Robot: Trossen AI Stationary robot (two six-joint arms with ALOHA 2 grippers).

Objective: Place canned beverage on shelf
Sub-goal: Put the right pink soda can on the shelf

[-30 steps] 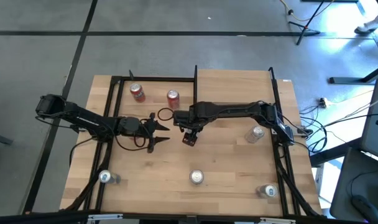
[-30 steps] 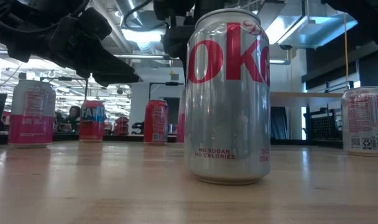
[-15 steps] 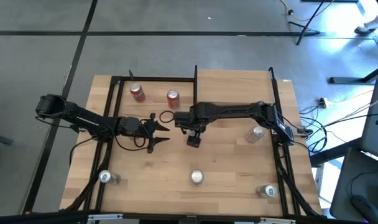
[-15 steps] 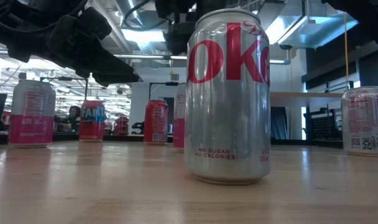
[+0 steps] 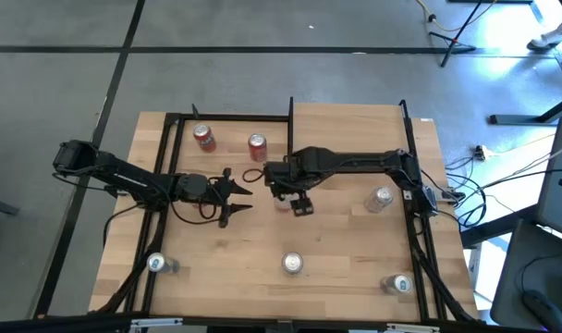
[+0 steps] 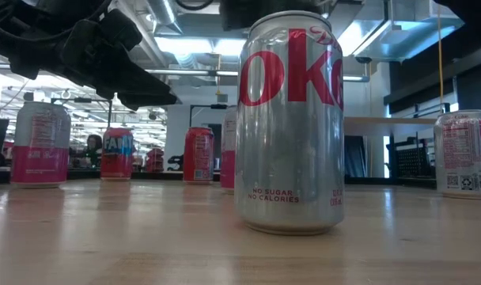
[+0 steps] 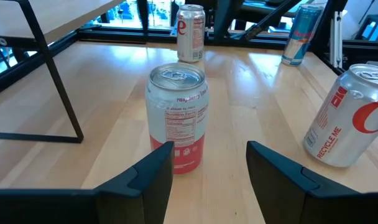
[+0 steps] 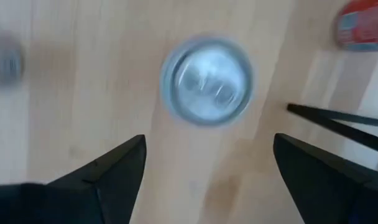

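The right gripper (image 5: 283, 202) hangs spread above an upright pink-banded can (image 8: 206, 82) near the table's middle, its fingers (image 8: 108, 171) wide on either side and gripping nothing. The left gripper (image 5: 235, 197) waits just beside it, also spread and empty, facing the same can (image 7: 176, 118). The shelf (image 5: 348, 118), at the table's far right corner, looks bare, so by my reading no can is on it and the grasp, lift and placing all remain.
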